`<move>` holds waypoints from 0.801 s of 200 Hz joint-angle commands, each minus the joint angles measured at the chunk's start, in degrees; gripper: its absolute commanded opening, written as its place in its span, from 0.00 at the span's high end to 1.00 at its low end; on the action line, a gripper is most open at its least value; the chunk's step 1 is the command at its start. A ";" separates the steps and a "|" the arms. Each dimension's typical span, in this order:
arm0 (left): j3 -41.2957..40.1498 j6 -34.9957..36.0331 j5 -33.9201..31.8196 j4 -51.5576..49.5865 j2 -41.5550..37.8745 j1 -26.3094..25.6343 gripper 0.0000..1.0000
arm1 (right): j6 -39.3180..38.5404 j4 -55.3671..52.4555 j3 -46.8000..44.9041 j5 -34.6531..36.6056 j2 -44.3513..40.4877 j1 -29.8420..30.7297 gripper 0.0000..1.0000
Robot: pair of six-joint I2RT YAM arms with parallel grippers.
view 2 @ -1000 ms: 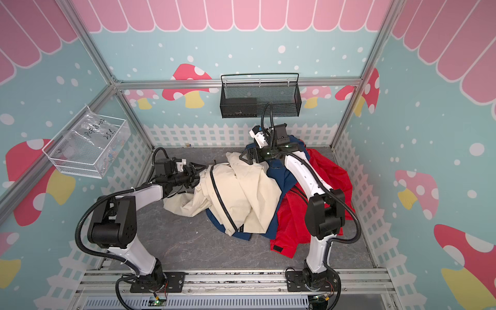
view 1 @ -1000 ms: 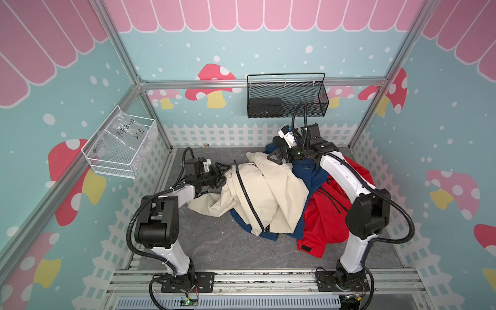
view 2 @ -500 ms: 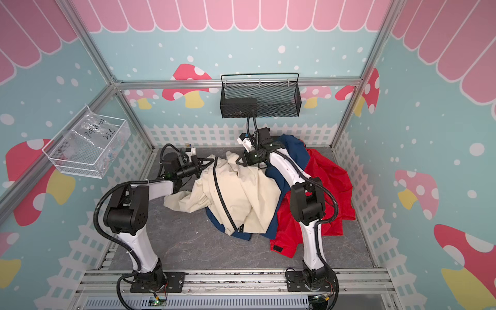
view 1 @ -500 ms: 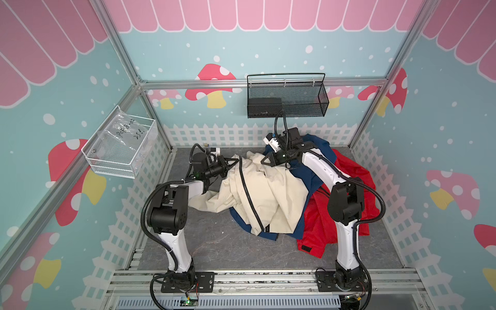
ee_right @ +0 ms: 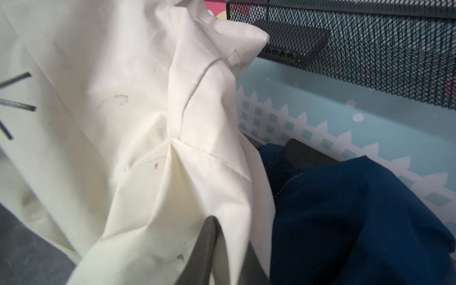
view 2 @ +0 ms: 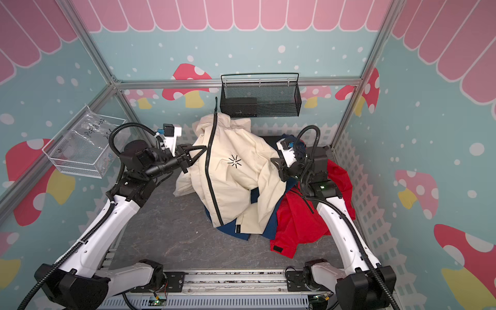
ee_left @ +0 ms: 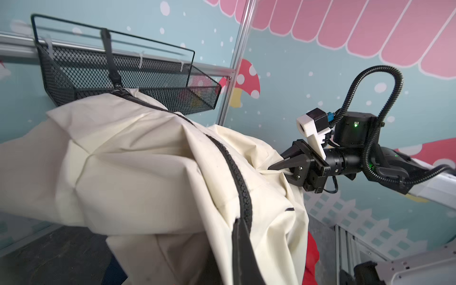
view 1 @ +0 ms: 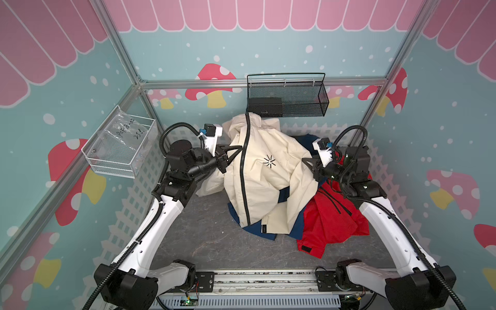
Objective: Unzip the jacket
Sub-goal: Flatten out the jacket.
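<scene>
Cream jacket point(view 1: 268, 182) sits mid-cell, its upper part raised and its hem resting on a blue garment point(view 1: 264, 233) beside a red garment point(view 1: 330, 222). The black zipper point(view 1: 245, 171) is closed from collar to hem. Its pull tab point(view 2: 216, 103) stands up by the wire basket point(view 1: 295, 99). My left gripper point(view 1: 237, 149) is clamped on fabric just beside the zipper. My right gripper point(view 1: 306, 162) pinches cloth at the jacket's opposite side. The right wrist view shows fabric between its fingers point(ee_right: 208, 246).
</scene>
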 commanded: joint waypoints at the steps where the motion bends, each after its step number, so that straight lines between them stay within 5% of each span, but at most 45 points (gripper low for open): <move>1: -6.69 12.13 -0.66 4.47 0.62 -1.34 1.00 | 1.64 2.56 -2.57 1.04 2.38 -0.87 0.40; 22: -6.82 19.88 -2.16 1.84 0.80 -2.36 1.00 | 3.17 -2.43 2.91 -2.41 3.08 -1.39 0.27; 53: -7.71 30.02 -1.80 1.92 1.29 -3.20 1.00 | 2.47 -8.29 13.70 -16.62 8.95 -1.44 0.13; 60: -8.73 33.97 -2.52 2.79 0.92 -3.69 1.00 | 2.79 -9.66 16.36 -20.13 11.52 -1.24 0.03; 97: -15.13 46.68 -4.23 13.50 -0.69 -5.28 1.00 | 7.54 -11.36 26.71 -22.58 21.13 5.93 0.09; 121: -16.27 51.25 -4.06 17.81 -0.70 -5.50 1.00 | 19.45 -3.79 25.19 -24.13 23.55 9.46 0.07; 144: -16.51 61.21 -3.27 16.87 -1.07 -6.30 1.00 | 24.35 -1.88 23.81 -22.49 25.24 12.95 0.05; 160: -16.46 61.55 -4.68 18.86 -0.93 -6.86 1.00 | 27.67 1.40 20.79 -22.59 25.27 14.15 0.03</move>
